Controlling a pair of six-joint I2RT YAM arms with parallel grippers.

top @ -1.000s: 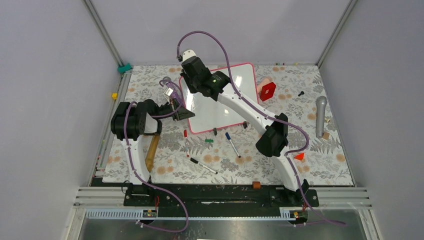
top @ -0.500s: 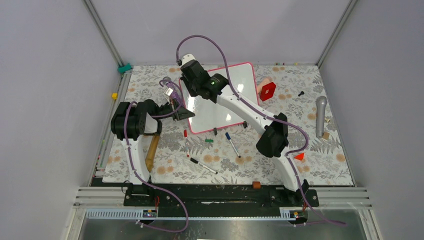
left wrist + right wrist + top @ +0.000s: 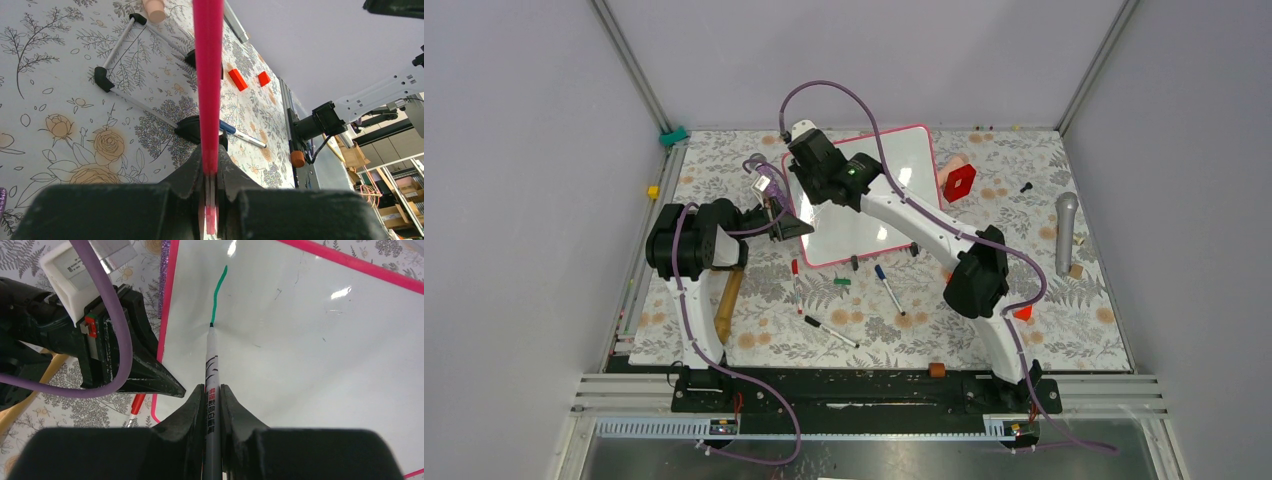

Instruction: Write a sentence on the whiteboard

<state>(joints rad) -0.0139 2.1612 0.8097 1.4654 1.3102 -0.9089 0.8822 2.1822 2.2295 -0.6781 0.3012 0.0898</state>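
The whiteboard [image 3: 894,170] lies at the back middle of the table, white with a pink-red frame. My left gripper [image 3: 790,228] is shut on its left frame edge [image 3: 208,75], seen edge-on in the left wrist view, jaws [image 3: 210,170] tight on it. My right gripper [image 3: 819,175] hovers over the board's upper left, shut on a grey marker [image 3: 211,385]. The marker's tip [image 3: 212,326] touches the board [image 3: 310,340] at the lower end of a single green stroke [image 3: 218,295]. No words of the sentence show.
On the floral mat near the board lie a red marker [image 3: 796,280], a green cap [image 3: 841,282], a blue marker [image 3: 887,288] and a black marker [image 3: 830,331]. A red block [image 3: 959,182], a microphone [image 3: 1065,232] and a wooden handle [image 3: 728,300] also lie there.
My right gripper has moved a little toward the near side over the board's upper left with the marker. The left arm and the board have not moved.
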